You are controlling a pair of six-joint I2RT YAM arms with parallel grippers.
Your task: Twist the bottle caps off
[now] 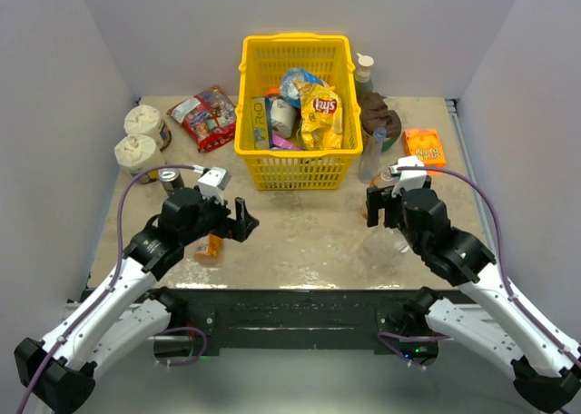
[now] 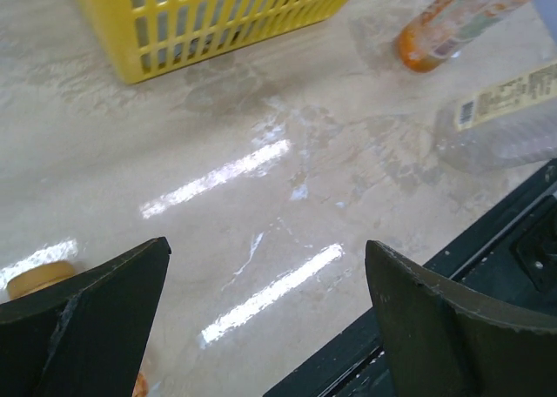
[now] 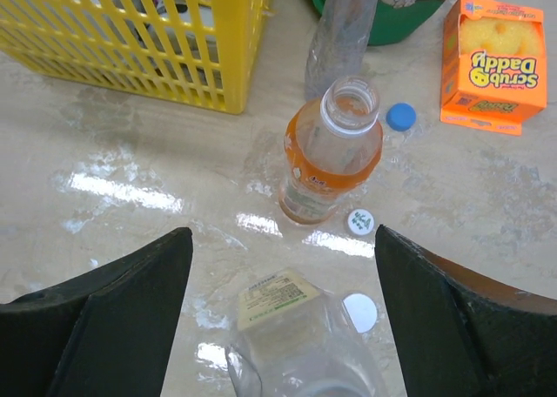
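Note:
In the right wrist view a tall bottle with an orange label (image 3: 332, 158) stands upright with its neck uncapped. A clear bottle (image 3: 300, 340) lies just below my open, empty right gripper (image 3: 283, 236); another clear bottle (image 3: 339, 36) stands behind. A blue cap (image 3: 400, 117), a white printed cap (image 3: 360, 221) and a plain white cap (image 3: 360, 312) lie loose on the table. My left gripper (image 2: 267, 249) is open and empty above bare table. A small orange juice bottle (image 1: 211, 248) lies under the left arm; its orange top (image 2: 39, 279) shows beside the left finger.
A yellow basket (image 1: 295, 173) of snacks stands at centre back. Two white tubs (image 1: 139, 137), a dark can (image 1: 170, 178) and a red snack bag (image 1: 207, 116) are at the left. An orange Scrub Daddy box (image 3: 492, 62) and a brown-green container (image 1: 379, 119) are at the right.

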